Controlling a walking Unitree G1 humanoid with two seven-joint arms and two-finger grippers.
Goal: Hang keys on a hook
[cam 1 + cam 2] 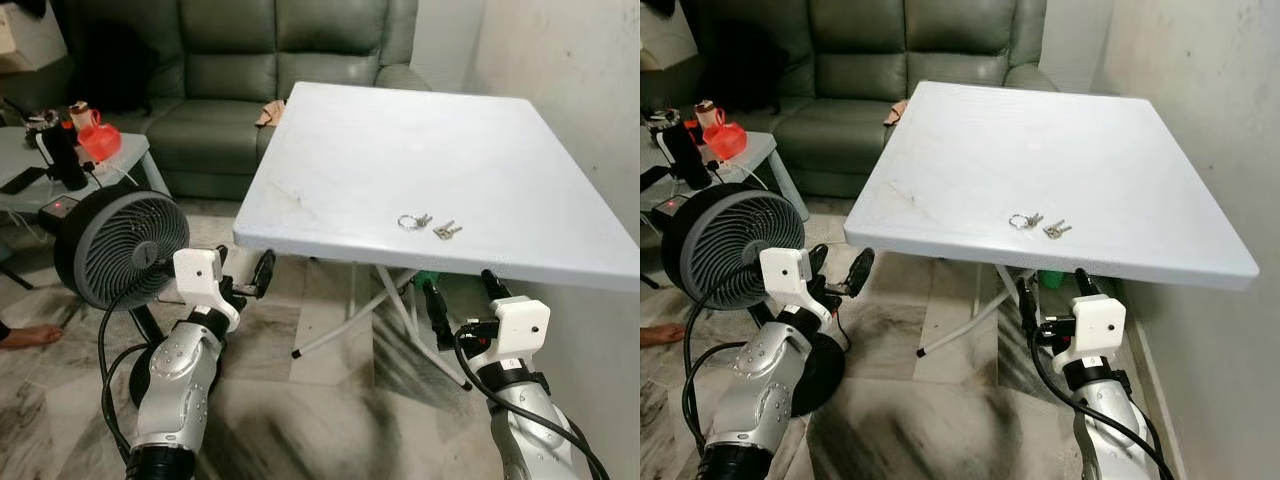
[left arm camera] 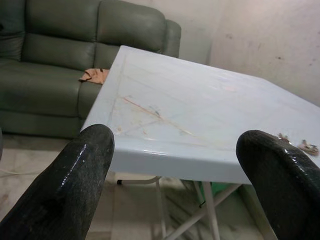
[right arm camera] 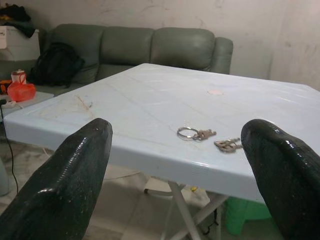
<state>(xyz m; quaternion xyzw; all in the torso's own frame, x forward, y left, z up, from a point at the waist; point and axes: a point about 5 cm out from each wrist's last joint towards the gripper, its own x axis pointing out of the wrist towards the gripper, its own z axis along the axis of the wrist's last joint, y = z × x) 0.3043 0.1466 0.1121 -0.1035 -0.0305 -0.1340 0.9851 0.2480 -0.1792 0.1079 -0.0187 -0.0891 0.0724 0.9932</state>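
Green sofa (image 1: 280, 70) behind white table (image 1: 400, 160), marble floor (image 1: 300, 400).

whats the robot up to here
The robot stands at the near edge of a white table, and nothing is held yet. Two sets of keys lie near that edge: one on a ring and another just beside it. The left hand and the right hand are both open, above the level of the table edge in front of it. The right hand is the closer one to the keys. No hook can be seen.
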